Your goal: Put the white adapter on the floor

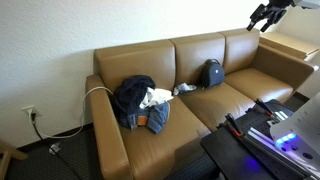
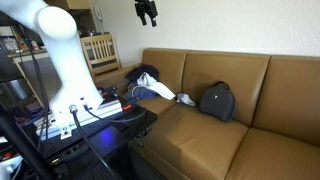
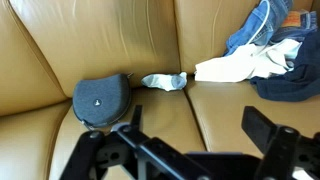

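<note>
hovering high above the bench [image 1: 215,108] (a tan leather sofa), the end effector [image 1: 266,17] [image 2: 146,12] hangs near the top edge in both exterior views, well apart from everything on the seats. in the wrist view the end effector [image 3: 192,128] has its two black fingers [image 3: 125,135] spread wide w/ nothing btwn them, only bare leather showing thru the gap.

the white adapter [image 3: 165,81] lies well below the end effector & ahead of it, on a seat cushion close to the backrest. it is slightly off the line of the finger gap, toward the finger at the wrist view's left edge. it lies flat, small & pale. it is on the bench, not on the floor [image 1: 72,163], the dark carpet beside the bench arm, far below the end effector. in both exterior views the white adapter [image 1: 185,88] [image 2: 186,99] is only a small pale patch, too small for detail.

a dark round bag [image 3: 100,100] sits just beside the white adapter on that same finger's side, against the backrest. a heap of clothes [image 3: 265,55], blue denim & a white cloth, lies near the white adapter on the opposite finger's side. a thin white cord [image 1: 95,93] runs over the bench arm toward the clothes, far from the end effector.
</note>
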Motion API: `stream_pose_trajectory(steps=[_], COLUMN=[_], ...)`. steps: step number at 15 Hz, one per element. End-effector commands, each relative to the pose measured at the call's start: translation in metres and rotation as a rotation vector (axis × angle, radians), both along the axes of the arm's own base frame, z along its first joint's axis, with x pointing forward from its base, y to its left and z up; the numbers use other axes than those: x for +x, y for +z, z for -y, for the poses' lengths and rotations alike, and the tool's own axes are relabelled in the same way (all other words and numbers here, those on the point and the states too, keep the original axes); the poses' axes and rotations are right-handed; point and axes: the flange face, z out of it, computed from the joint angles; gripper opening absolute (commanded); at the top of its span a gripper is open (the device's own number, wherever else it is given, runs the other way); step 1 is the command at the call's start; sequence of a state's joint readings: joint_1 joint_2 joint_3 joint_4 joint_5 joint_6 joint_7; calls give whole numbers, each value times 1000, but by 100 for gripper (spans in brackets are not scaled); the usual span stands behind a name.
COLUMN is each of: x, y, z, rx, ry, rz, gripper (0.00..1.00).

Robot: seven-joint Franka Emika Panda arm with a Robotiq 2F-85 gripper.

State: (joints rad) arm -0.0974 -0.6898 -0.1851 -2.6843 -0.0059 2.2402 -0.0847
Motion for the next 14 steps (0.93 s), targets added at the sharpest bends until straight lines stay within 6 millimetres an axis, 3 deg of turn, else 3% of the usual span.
stream_pose_trajectory(steps=[1,6,7,11,14], x=[0,0,8,5,1], y=[1,1,-18,-98,-145], z=[0,0,-3,-77,-151], rx=[0,0,-16,-27,-46], ry=[0,0,-22,125,279], rz=[-1,-1,-68,-254,-384], gripper=[100,100,100,100,100])
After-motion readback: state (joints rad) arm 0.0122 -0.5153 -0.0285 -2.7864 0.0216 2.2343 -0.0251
